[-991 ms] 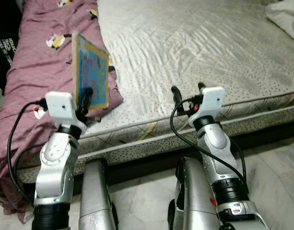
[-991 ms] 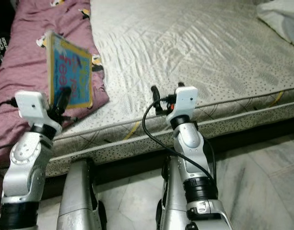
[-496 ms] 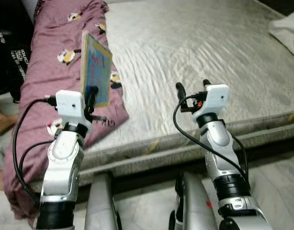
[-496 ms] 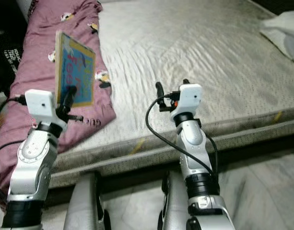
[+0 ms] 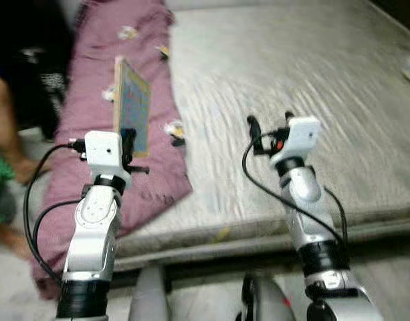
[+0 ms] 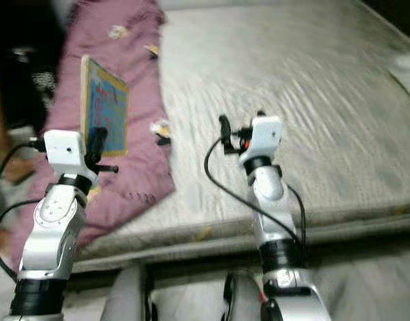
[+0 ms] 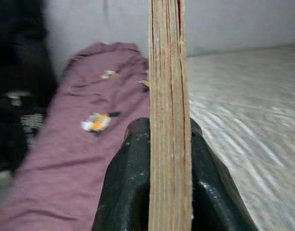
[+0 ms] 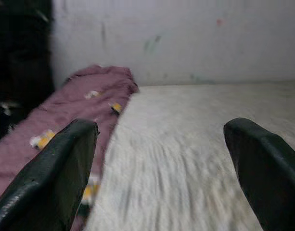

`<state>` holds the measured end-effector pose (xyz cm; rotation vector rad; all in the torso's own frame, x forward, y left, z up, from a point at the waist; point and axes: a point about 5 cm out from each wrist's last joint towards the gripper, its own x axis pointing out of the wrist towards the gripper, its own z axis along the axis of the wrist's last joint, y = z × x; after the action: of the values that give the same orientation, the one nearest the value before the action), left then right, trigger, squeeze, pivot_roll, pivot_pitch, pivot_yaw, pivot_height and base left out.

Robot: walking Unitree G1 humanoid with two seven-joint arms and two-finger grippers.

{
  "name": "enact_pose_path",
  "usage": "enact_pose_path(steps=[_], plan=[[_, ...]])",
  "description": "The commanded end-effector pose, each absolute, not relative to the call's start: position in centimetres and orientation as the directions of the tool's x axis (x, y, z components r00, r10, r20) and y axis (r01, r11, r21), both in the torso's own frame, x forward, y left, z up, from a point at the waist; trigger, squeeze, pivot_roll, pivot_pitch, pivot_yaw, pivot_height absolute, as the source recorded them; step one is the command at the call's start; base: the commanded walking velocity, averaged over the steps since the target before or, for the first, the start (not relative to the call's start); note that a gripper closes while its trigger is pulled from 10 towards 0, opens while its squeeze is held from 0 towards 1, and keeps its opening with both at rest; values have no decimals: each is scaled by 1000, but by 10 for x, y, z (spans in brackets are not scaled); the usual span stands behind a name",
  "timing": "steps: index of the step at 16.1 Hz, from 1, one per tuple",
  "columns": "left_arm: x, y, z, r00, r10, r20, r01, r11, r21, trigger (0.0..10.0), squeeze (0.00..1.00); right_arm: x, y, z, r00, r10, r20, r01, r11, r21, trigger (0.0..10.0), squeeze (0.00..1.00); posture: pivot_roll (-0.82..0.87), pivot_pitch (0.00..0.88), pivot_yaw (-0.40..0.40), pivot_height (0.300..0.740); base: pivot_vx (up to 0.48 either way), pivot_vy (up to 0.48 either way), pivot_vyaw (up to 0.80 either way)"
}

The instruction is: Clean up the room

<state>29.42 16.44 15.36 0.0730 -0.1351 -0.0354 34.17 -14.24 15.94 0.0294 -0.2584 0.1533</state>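
Both silver arms are raised in front of the body, forearms near upright. The left gripper (image 5: 128, 139) sits at about 10 o'clock in the head view, its black fingers (image 7: 133, 183) pointing forward and clamped on either side of a thin upright book (image 5: 132, 116). The right gripper (image 5: 268, 123) sits at about 2 o'clock, wrist bent forward, its two fingers (image 8: 51, 178) spread wide apart with nothing between them.
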Motion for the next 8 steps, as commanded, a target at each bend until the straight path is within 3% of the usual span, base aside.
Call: enact_pose_path(steps=[1,8], plan=[[295,166,162,984,-26,175,8,995,103,10000,0,343,-147,161,956,121,266,-130,991,14,10000,0,11,0,32,739,0,0,0],[296,167,157,987,-28,156,15,997,81,10000,0,336,-150,148,971,79,227,-82,997,3,10000,0,7,0,35,740,0,0,0]])
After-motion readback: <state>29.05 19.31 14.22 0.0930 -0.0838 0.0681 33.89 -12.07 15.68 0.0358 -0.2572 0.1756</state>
